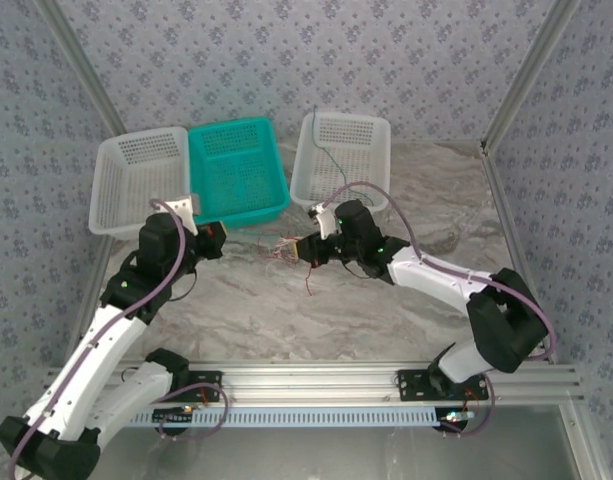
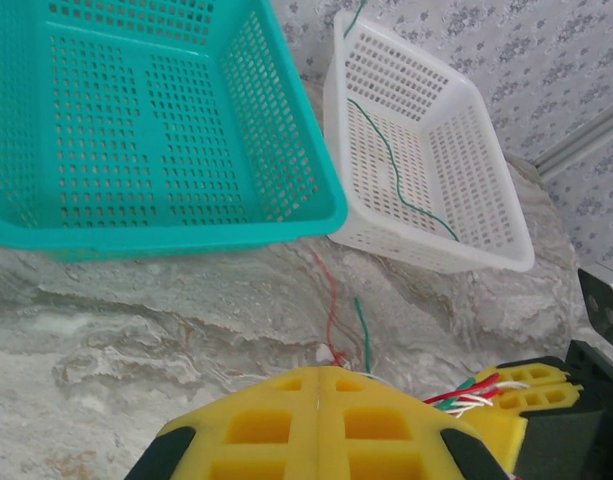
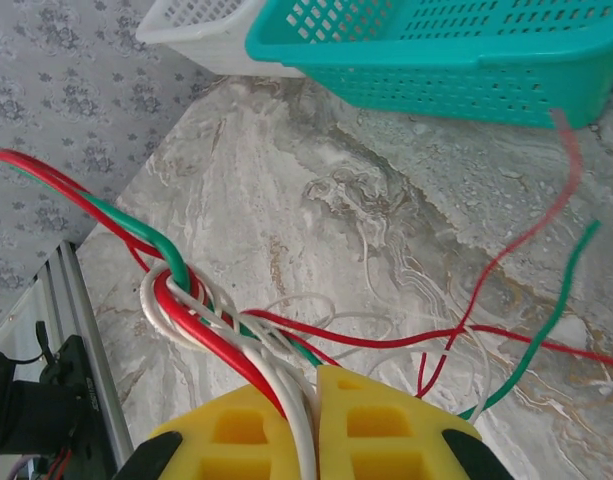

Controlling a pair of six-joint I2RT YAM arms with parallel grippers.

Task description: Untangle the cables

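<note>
From the overhead camera I have the cables (image 1: 282, 248) bunched near the middle of the worktop (image 1: 276, 320), a small knot of red, green and white strands lying between my two end effectors. One red strand trails off the knot toward 6 o'clock.

The right end effector (image 1: 308, 250) sits at 3 o'clock of the knot. On its wrist camera the yellow fingers (image 3: 386, 430) are clamped onto a sheaf of white, red and green strands. A red and green pair runs up and away toward 10 o'clock. Loose red and green tails spread over the marble toward 3 o'clock.

The left end effector (image 1: 216, 240) is at 9 o'clock of the knot. Its wrist camera shows the jaws pressed together with just a seam between them, and I cannot tell whether any strand is pinched there. Short red and green ends lie on the marble just beyond it at 12 o'clock.

Three baskets line the far side. The teal basket (image 1: 236, 175) is at 11 o'clock of the knot, with a white basket (image 1: 136, 190) touching its left side at 10 o'clock. A second white basket (image 1: 358, 150), just beside the teal one, is at 1 o'clock. A single green cable (image 2: 396, 172) lies inside that second basket, one end climbing over its far rim.
</note>
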